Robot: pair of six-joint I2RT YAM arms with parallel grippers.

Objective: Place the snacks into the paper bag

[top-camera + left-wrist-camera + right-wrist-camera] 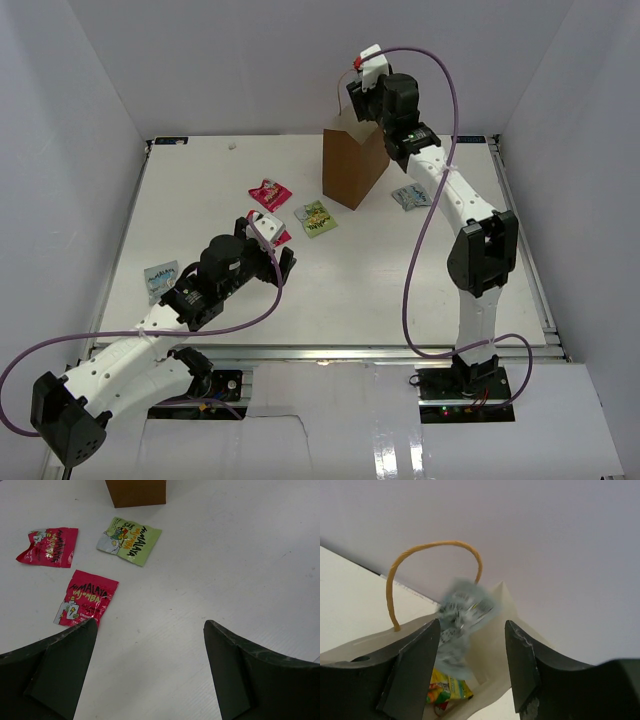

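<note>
My right hand hangs over the mouth of the bag with its fingers parted; a silver packet sits blurred between them, brushing the left finger at most, so I judge it loose and not gripped. A yellow packet already lies in the bottom. The first risk is right here: the silver packet is level with the rim and close under the handle; if it flutters or clings to that finger it could hook on the loop or tip over the edge onto the desk. The bag is tall and light and the wrist crowds its top, so a careless pull-back could snag the handle and topple it. My left hand is wide open and holds nothing, well above the desk; the nearest red packet lies just beyond its left finger, not between the two, so closing from here would catch only air. A second red packet and a green packet lie farther out near the bag's foot; two pale ones, one by the left arm and one by the right, wait on the desk. If I send both arms to the bag at once, they could clash.
</note>
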